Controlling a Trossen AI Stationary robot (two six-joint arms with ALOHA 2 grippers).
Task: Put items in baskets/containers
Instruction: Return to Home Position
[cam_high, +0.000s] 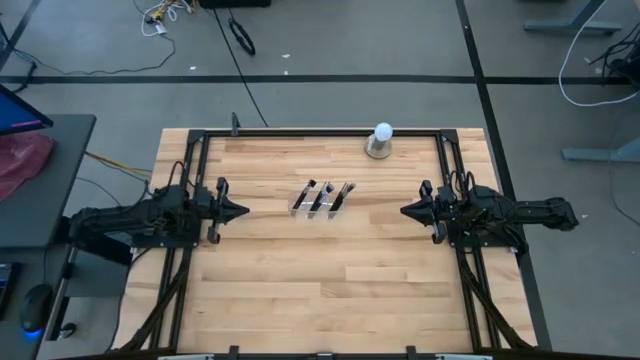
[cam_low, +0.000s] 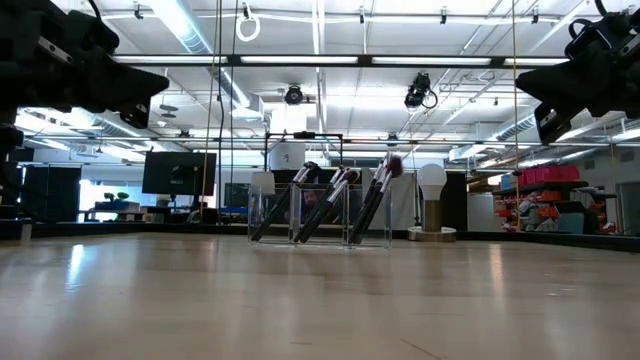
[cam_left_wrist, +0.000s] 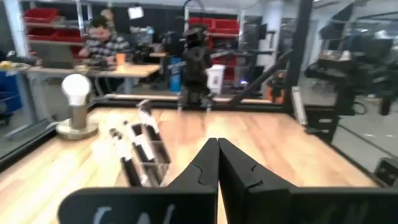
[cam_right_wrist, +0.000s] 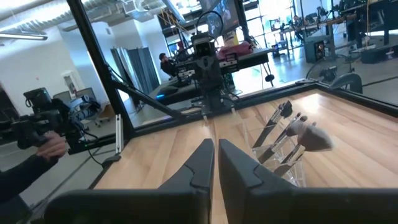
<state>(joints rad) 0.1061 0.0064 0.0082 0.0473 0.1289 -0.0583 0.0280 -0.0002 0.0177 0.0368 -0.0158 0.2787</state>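
Observation:
The clear plastic holder (cam_high: 319, 203) stands on the table's middle, a little toward the far edge. Dark makeup brushes (cam_high: 322, 192) lean inside its compartments, handles down in the holder, bristle ends up; the low view shows them slanting (cam_low: 330, 203), and both wrist views show them too (cam_left_wrist: 142, 149) (cam_right_wrist: 290, 142). My left gripper (cam_high: 243, 210) hovers left of the holder, shut and empty. My right gripper (cam_high: 404, 211) hovers right of it, also shut and empty. Both are raised above the table, pointing toward the holder.
A white light bulb on a grey base (cam_high: 380, 141) stands near the far edge, right of centre. A black frame (cam_high: 320, 131) runs along the far edge and both sides. A person sits at a desk beyond the table (cam_left_wrist: 102, 38); a sleeved hand holds a device (cam_right_wrist: 43, 146).

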